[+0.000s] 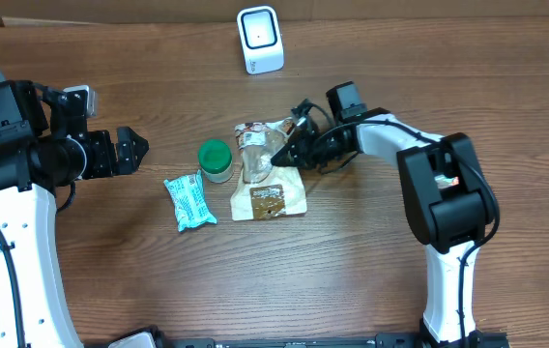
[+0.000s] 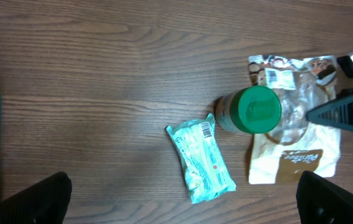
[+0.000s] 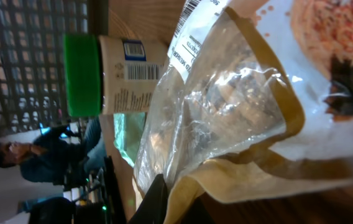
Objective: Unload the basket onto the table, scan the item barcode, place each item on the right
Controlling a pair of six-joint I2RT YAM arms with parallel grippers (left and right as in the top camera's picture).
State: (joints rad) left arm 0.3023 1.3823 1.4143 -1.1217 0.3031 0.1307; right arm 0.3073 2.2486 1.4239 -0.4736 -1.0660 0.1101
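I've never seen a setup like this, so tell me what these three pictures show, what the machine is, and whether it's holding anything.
These are two robot arms at a wooden table, each ending in a two-finger gripper. One picture looks down from above; the other two come from cameras on the wrists. On the table lie a clear-and-tan snack bag, a green-lidded jar, a teal packet and, at the far edge, a white barcode scanner. The right gripper has closed on the snack bag, which fills its wrist camera's view. The left gripper is open, holding nothing, off to the side of the items.
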